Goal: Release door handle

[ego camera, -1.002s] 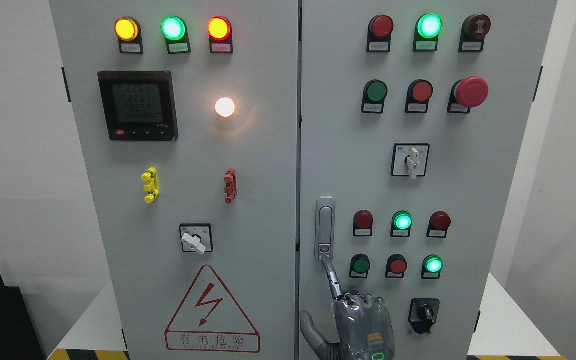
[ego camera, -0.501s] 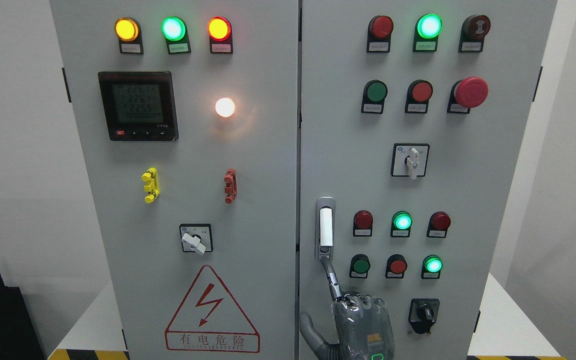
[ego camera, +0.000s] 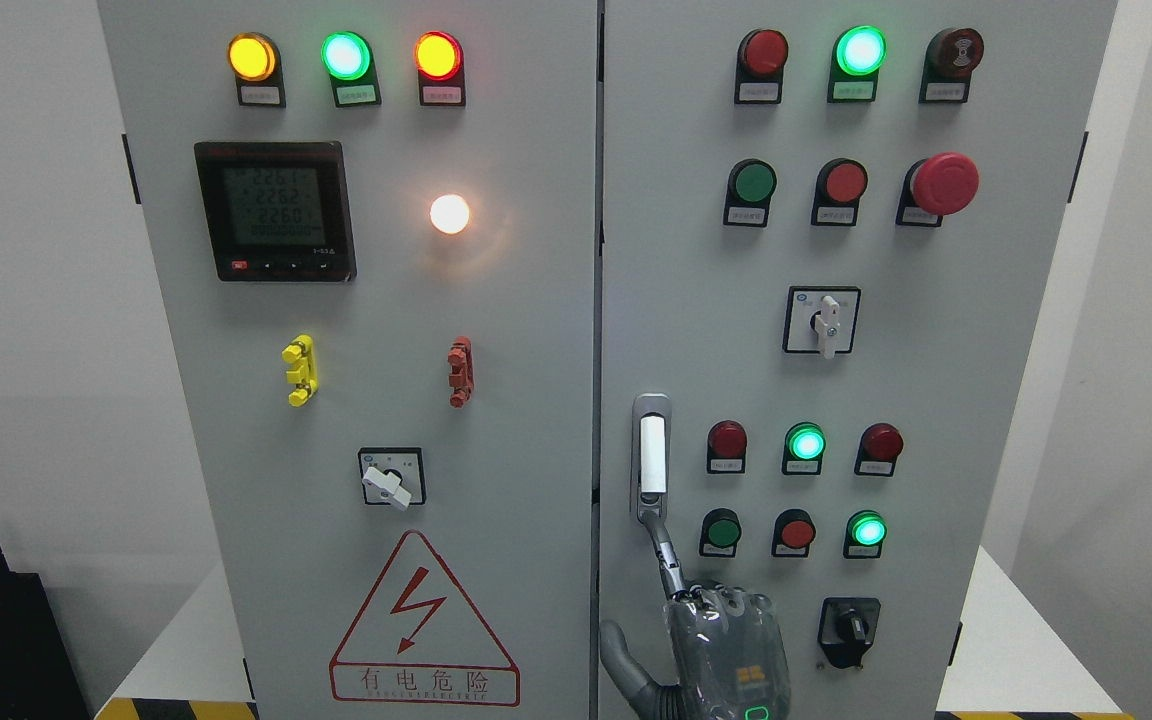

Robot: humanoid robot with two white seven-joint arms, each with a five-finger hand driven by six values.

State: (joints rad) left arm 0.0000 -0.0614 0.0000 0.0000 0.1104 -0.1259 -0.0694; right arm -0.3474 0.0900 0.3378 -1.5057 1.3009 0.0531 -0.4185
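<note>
I observe my right hand (ego camera: pixel 711 640) at the bottom edge: index finger (ego camera: pixel 664 550) extended, remaining fingers curled, grasping nothing. Its tip touches the foot of the door handle (ego camera: pixel 650 455) on the cabinet's right door (ego camera: pixel 936 400).

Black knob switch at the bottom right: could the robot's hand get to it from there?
Probably yes. The right hand is just left of the black knob switch, with only bare door between them. Its forefinger would first have to leave the door handle.
</note>
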